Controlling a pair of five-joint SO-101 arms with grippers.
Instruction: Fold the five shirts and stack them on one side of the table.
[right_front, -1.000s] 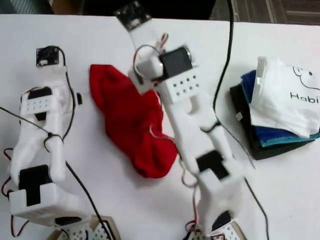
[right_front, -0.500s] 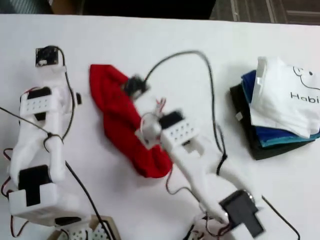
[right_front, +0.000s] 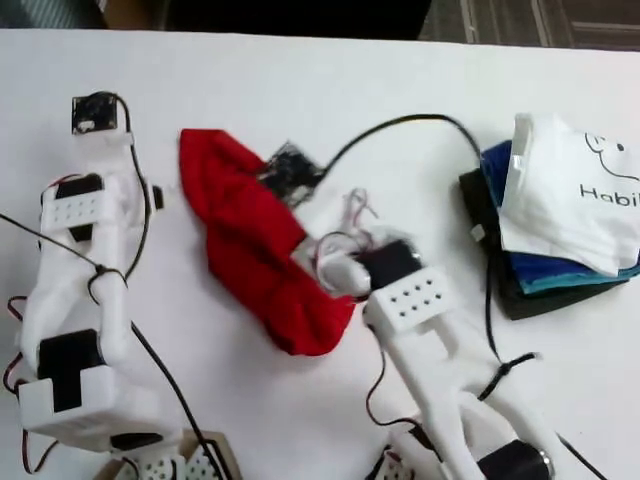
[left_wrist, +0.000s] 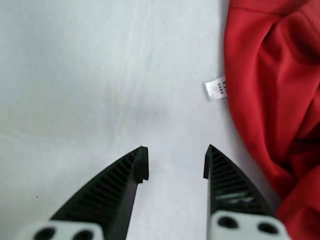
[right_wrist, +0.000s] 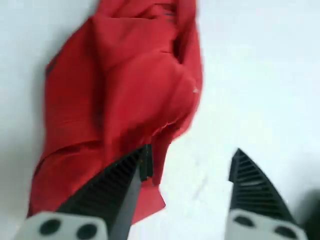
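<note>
The white shirt (right_front: 560, 200) on top of the stack (right_front: 520, 285) carries a row of dark lettering (right_front: 605, 194) that runs off the high view's edge, with a thin line drawing (right_front: 605, 150) just above it. A small white label (left_wrist: 216, 88) juts from the edge of the red shirt (left_wrist: 270, 85). Its dark print is too small to read.

red shirt (right_front: 245, 240) central (crumpled), shirt stack (right_front: 560, 215) aside
</note>
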